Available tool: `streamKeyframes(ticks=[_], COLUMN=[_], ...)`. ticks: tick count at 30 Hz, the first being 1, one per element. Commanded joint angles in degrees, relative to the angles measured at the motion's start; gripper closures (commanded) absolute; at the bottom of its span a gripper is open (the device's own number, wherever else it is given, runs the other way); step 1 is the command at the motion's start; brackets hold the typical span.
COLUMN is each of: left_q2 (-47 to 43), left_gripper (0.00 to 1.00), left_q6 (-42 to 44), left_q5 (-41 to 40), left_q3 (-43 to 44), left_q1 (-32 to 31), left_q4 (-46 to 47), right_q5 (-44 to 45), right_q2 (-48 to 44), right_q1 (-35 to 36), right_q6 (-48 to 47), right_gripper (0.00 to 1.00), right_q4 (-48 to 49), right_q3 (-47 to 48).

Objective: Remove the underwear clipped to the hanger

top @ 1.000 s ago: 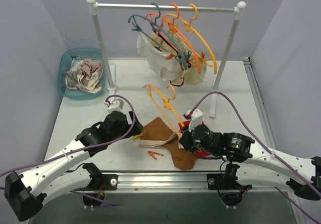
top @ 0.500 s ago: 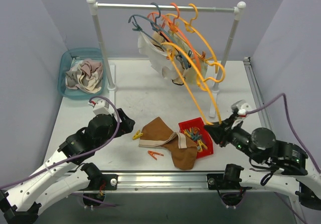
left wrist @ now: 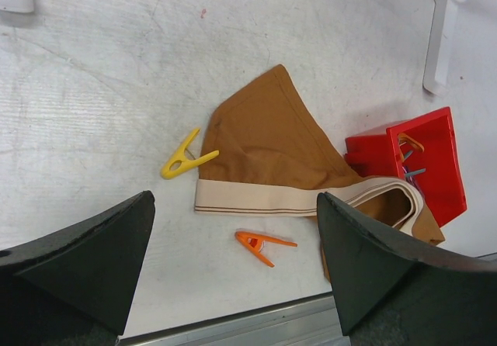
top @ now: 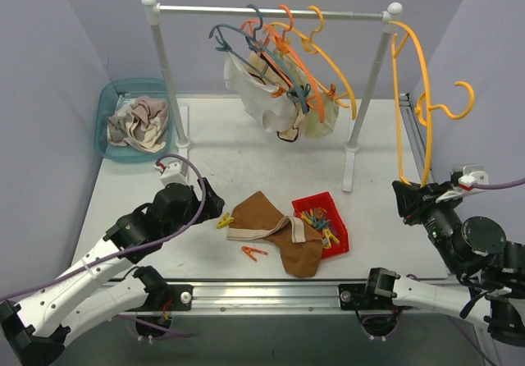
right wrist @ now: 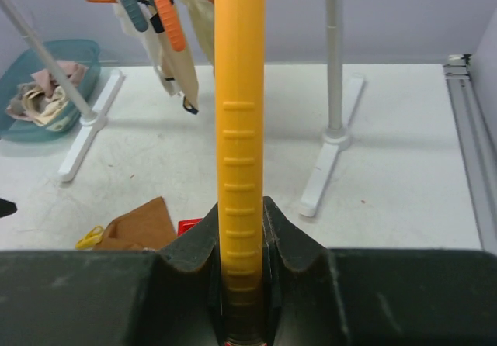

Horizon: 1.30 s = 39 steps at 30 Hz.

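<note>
White tabletop (left wrist: pixel 116 90) held the brown underwear (left wrist: pixel 272 140) against the red bin (left wrist: pixel 373 148), one end hidden behind my wide-open, empty left gripper (left wrist: pixel 233 268), while my right gripper (right wrist: pixel 239 280), right of that bin, clamped a yellow hanger (right wrist: pixel 239 90).

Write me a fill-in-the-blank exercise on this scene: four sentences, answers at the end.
1. The right gripper is shut on a bare yellow-orange ____.
2. The left gripper hangs over the brown underwear with its jaws ____.
3. The underwear lies on the table beside a ____ bin of clothespins.
4. Two loose pins lie near it: a yellow clothespin and a second clothespin coloured ____.
Missing words: hanger; open; red; orange.
</note>
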Motion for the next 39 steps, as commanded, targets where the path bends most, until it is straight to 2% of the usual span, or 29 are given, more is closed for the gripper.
streamKeyframes(ticks=[1, 8, 18, 21, 22, 25, 26, 29, 31, 35, 39], left_q2=[1.1, 1.5, -0.2, -0.7, -0.9, -1.5, -1.7, -2.2, -2.4, -2.7, -2.7], left_gripper=[0.06, 0.06, 0.06, 0.06, 0.06, 0.06, 0.06, 0.06, 0.06, 0.06, 0.06], left_q6=[1.4, 1.5, 1.6, 1.5, 1.5, 1.4, 1.4, 1.4, 1.4, 1.8, 1.7], left_q5=[1.5, 2.5, 3.7, 3.9, 4.0, 4.4, 4.5, 4.6, 4.7, 5.4, 6.3], left_q3=[2.6, 2.2, 1.1, 0.8, 0.6, 0.2, -0.1, -0.2, -0.2, -0.3, -0.7], left_q1=[0.3, 0.4, 0.8, 0.9, 1.0, 1.0, 1.0, 1.1, 1.2, 1.5, 1.7], left_q4=[2.8, 4.8, 6.2, 6.4, 6.5, 6.8, 7.0, 7.3, 7.2, 8.0, 8.6], right_q5=[7.4, 3.3, -3.7, -9.5, -14.0, -21.0, -26.4, -35.5, -38.4, -44.6, -58.5], right_q2=[6.8, 16.2, 19.3, 22.1, 22.8, 25.5, 26.4, 29.1, 30.7, 35.3, 43.7], right_q1=[-0.1, -0.4, -3.9, -9.1, -13.3, -19.8, -24.0, -31.5, -33.7, -39.6, -51.8], right_q6=[3.8, 8.2, 8.7, 6.0, 5.1, 1.4, -0.7, -3.7, -6.3, -10.0, -12.7], right_gripper=[1.0, 1.0, 1.0, 1.0, 1.0, 1.0, 1.0, 1.0, 1.0, 1.0, 1.0], right_q4=[-7.9, -19.7, -23.8, -24.2, -24.1, -24.1, -24.0, -22.7, -21.7, -21.1, -21.4], right_q3=[5.9, 14.4, 18.0, 19.6, 20.0, 22.0, 22.5, 24.7, 26.0, 33.1, 40.5])
